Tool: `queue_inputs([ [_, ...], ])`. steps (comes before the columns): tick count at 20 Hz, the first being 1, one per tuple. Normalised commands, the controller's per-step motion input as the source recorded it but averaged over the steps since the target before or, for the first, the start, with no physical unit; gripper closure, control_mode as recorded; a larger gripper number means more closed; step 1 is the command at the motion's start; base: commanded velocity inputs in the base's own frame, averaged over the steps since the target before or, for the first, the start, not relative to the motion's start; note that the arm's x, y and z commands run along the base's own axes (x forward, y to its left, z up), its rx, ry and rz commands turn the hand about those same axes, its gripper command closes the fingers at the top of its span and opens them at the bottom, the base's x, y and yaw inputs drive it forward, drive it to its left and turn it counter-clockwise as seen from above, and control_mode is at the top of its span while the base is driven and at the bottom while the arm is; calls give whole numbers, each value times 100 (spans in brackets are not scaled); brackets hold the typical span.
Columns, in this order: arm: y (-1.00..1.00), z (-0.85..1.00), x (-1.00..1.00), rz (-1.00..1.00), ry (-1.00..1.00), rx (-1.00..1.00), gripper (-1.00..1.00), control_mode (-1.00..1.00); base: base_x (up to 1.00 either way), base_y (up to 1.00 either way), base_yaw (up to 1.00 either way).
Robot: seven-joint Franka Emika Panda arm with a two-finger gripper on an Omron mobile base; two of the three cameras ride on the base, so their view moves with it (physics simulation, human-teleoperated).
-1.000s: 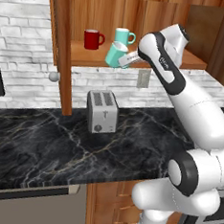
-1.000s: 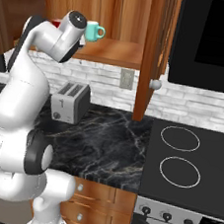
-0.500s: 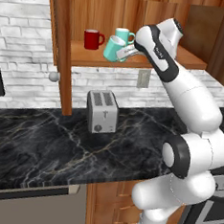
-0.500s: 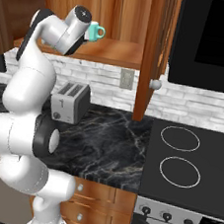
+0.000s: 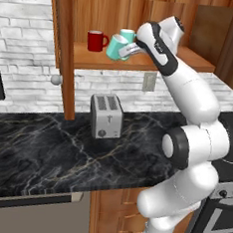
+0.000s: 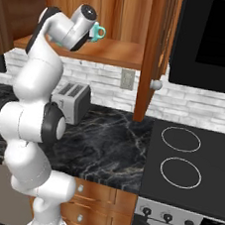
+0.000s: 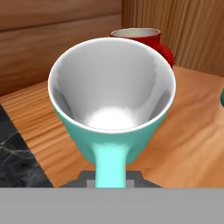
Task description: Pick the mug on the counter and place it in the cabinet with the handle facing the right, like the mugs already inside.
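Observation:
I hold the teal mug (image 5: 116, 47) tilted at the front of the cabinet (image 5: 105, 10) shelf, just right of the dark red mug (image 5: 96, 41). My gripper (image 5: 126, 50) is shut on its handle. In the hand view its white inside (image 7: 111, 87) faces the camera, and the teal handle (image 7: 109, 159) runs down between my gripper (image 7: 110, 178) fingers. The red mug (image 7: 146, 37) stands behind it on the plank shelf (image 7: 188, 127). The second teal mug (image 5: 128, 35) stands behind my hand, its loop handle (image 6: 99, 32) pointing right. The black marble counter (image 5: 45, 152) lies below.
A silver toaster (image 5: 106, 116) stands on the counter under the shelf. The open cabinet door (image 6: 154, 50) with a round knob (image 6: 156, 84) hangs right of the shelf, another door edge (image 5: 64, 49) to its left. A black stovetop (image 6: 188, 159) and microwave (image 6: 213, 37) are at the right.
The arm has lifted the held teal mug from just below the shelf's front edge up to shelf level and shifted it slightly left, toward the red mug.

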Motion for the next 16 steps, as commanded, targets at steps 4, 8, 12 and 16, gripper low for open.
queue_inputs([
  [4,0,0,38,0,0,0,100,-100,0,0,0],
  [8,0,0,31,1,0,0,100,-100,0,0,0],
  [12,0,0,23,3,0,0,100,-100,0,0,0],
  [16,0,0,21,11,0,0,100,-100,0,0,0],
])
